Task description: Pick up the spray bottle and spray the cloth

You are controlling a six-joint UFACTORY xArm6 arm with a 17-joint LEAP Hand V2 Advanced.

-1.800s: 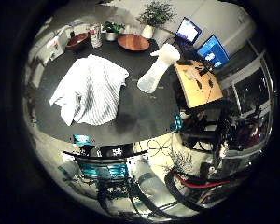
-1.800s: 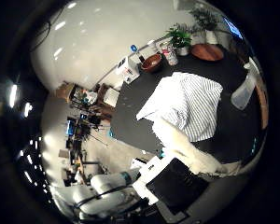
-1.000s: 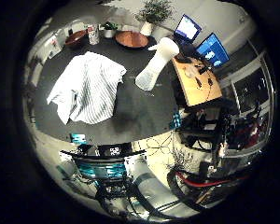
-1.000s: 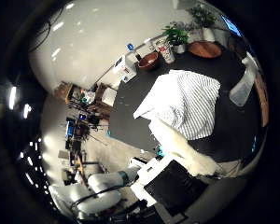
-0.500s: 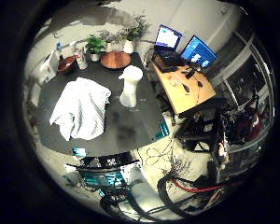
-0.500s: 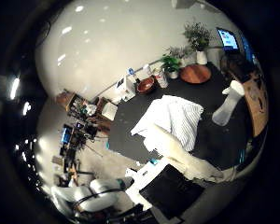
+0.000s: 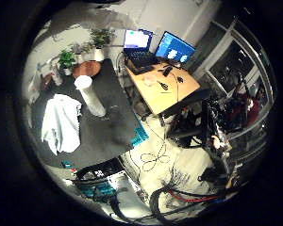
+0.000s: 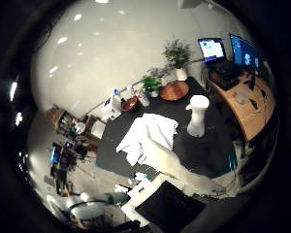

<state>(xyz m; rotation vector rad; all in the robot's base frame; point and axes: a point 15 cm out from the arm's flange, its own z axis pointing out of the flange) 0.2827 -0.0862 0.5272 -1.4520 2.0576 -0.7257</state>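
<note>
A: Where does the job stand?

B: Nothing is done yet, by my reading. The spray bottle [image 8: 199, 115] stands upright on the dark table [image 8: 213, 150], untouched, and the cloth [image 8: 148, 137] lies crumpled beside it, at about nine o'clock from the bottle in the thumb-side view.

A: And the hand?

B: The hand [image 8: 177, 167] sits well above the table; both things look small from the palm. One pale finger reaches out over the cloth's near edge in the thumb-side view. It looks fairly straight and holds nothing, so I take the hand as spread, not clamped on anything.

A: What else is on the table?

B: A round wooden plate [image 8: 174, 91] at about eleven o'clock from the bottle, near the table's far end, with potted plants [image 8: 151, 84] just beyond it. A wooden desk [image 7: 162, 89] with two lit screens [image 7: 178, 47] stands off to one side, apart from the table.

A: So what is left?

B: Everything: come down to the bottle, close round it, lift it, aim at the cloth and spray.
</note>
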